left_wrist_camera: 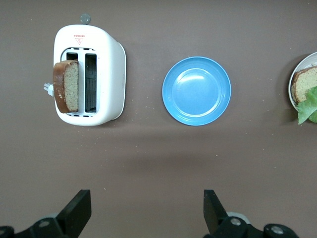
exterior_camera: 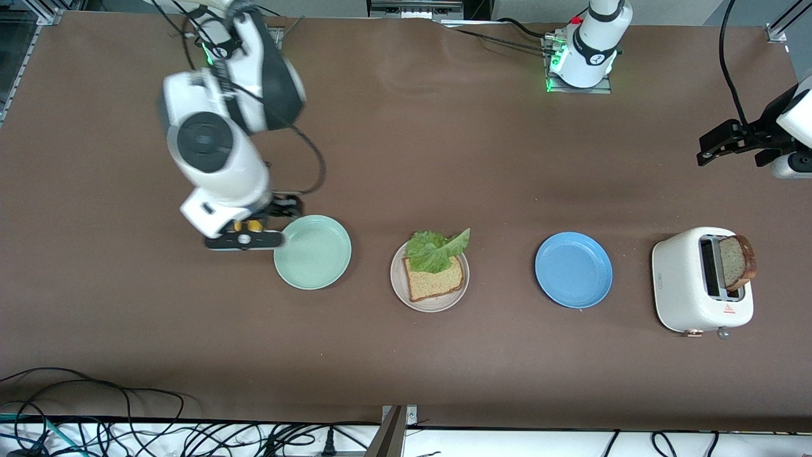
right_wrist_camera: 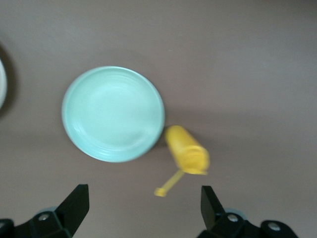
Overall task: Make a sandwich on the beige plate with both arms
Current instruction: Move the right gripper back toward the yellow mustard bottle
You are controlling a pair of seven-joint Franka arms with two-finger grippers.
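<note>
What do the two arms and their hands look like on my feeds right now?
Both are glossy white arms with black joint bands. The right arm has a round black cap on one joint, black cables looping off it and a green light near its top. The left arm stands on a metal base plate with green lights and black cables. The left hand and the right hand each have two black wedge-shaped fingers.

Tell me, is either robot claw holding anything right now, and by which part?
Nothing is held. The right claw is open and empty above the mint-green plate and a yellow bottle. The left claw is open and empty too, near the toaster.
</note>
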